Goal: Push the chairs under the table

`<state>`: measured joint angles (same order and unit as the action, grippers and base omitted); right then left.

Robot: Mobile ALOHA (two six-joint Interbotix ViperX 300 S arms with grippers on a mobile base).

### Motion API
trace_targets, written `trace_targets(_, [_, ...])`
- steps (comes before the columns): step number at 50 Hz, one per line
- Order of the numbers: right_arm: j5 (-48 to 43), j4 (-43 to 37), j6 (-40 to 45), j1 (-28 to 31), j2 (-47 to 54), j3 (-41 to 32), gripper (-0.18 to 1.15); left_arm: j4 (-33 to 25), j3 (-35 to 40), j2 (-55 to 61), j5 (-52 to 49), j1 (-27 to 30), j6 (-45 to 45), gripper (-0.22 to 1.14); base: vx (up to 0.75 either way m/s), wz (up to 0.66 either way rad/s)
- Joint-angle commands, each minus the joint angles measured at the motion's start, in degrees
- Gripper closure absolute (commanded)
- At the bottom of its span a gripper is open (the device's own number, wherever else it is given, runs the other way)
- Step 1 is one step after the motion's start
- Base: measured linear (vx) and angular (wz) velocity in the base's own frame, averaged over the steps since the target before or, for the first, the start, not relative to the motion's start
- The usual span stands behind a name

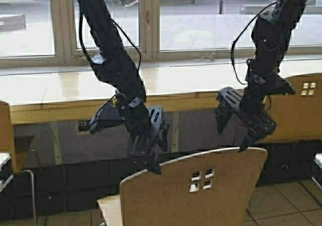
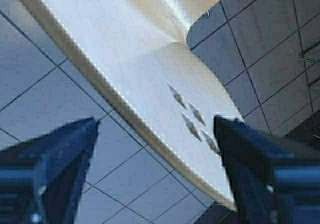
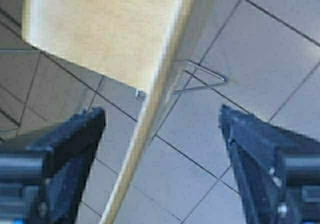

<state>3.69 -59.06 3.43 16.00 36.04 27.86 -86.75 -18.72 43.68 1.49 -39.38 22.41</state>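
Tan moulded-plywood chair [image 1: 201, 191] at my twelve o'clock: left gripper [image 1: 151, 158] and right gripper [image 1: 241, 130], both spread, straddle its backrest.

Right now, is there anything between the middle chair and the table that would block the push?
Nothing visible blocks it. Between the chair and the table only open floor shows. Both open grippers, left and right, straddle the backrest's top edge.

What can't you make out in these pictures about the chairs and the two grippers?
- High view: the middle chair has its legs cut off by the bottom edge and its seat front mostly hidden behind the backrest.
- High view: the right chair is partly hidden by the right gripper.
- Wrist views: whether the left gripper touches the backrest is unclear.
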Motion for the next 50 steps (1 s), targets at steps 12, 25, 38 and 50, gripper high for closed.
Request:
trace_targets(12, [-1.76, -2.9, -0.09, -0.7, 6.94, -7.65, -0.03, -0.09, 3.43, 2.99, 0.09, -0.18, -0.09, -0.07, 0.01, 0.0])
trace_targets(25, [-0.97, -3.16, -0.26, -2.37, 13.97, -13.62, -0.03, -0.35, 7.91, 7.82, 0.09, 0.26, -0.09, -0.07, 0.01, 0.0])
trace_targets(38, [1.23, -2.37, -0.62, -2.9, 20.13, -19.86, -0.02, -0.44, 11.16, 10.99, 0.0, 0.44, -0.09, -0.06, 0.01, 0.0])
trace_targets(50, [3.43, -2.29, -0.62, -2.99, 22.76, -22.5, 0.48, -0.53, 11.43, 11.87, 0.0, 0.62, 0.09, 0.44, 0.03, -0.01])
